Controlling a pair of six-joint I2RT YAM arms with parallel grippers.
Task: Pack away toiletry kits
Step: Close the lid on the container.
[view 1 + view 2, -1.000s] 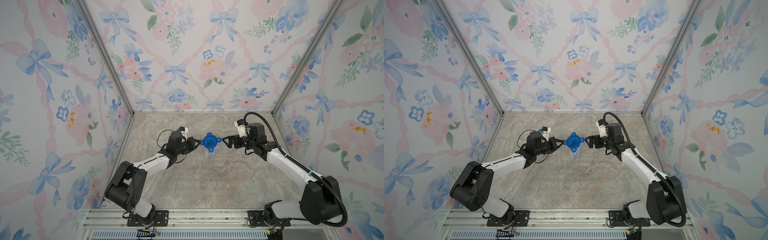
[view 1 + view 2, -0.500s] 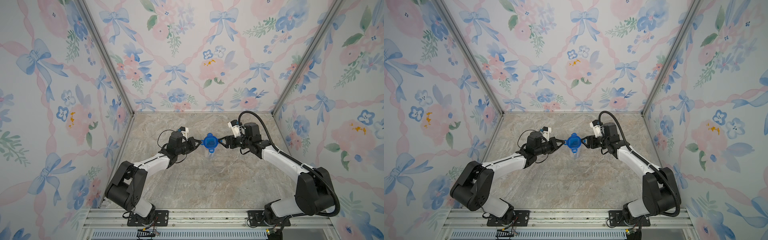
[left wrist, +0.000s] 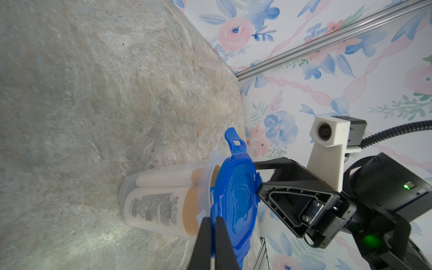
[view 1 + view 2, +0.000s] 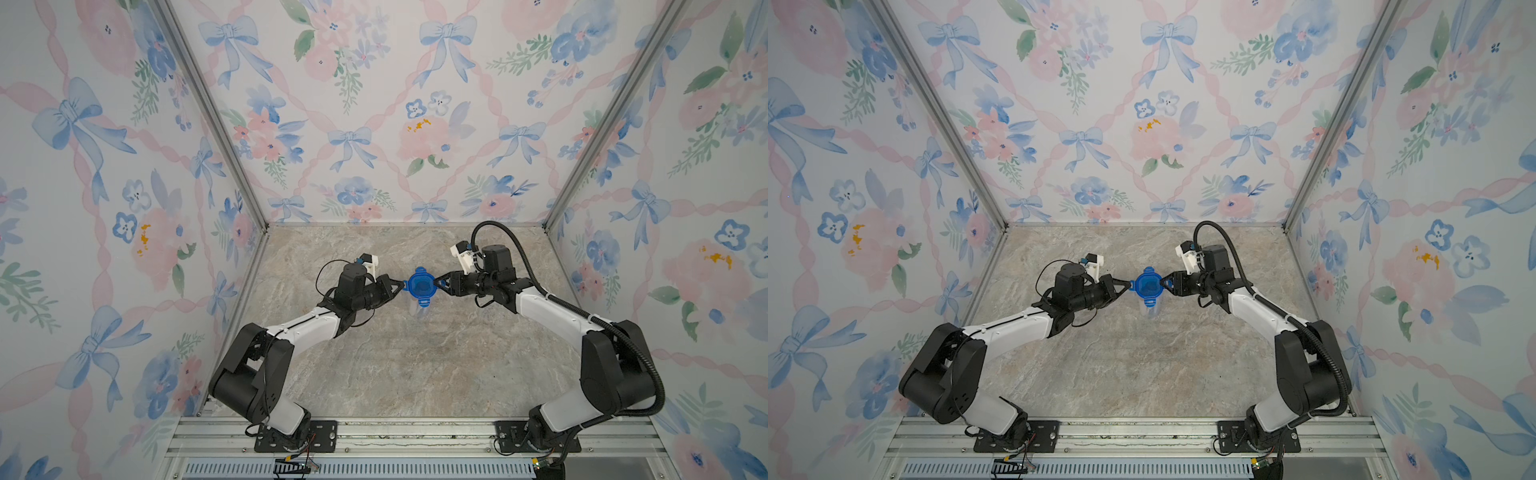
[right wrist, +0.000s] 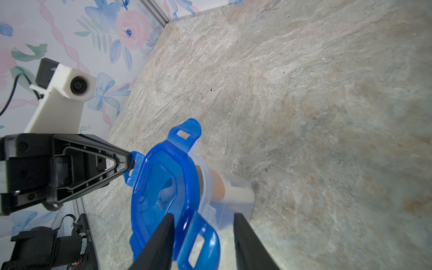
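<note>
**Sealing the packed cup: both tools at the blue lid.**
Left of the clear cup [image 3: 126,187], which stands on the desk [image 4: 415,374], the left tool [image 3: 213,219] is clamped narrow on a tab of the blue lid [image 3: 233,203] that sits over the cup's mouth. Inside the cup are the yellow-capped white bottle [image 3: 152,208] and the slim yellow-capped tube [image 3: 163,178]; other kit pieces cannot be made out. Right of the cup, the right tool [image 5: 203,215] stands half apart astride the opposite tab, not yet pinching it. The step appears to be lid closure; next, each tab likely needs pressing down against the cup's rim until it latches.
</note>
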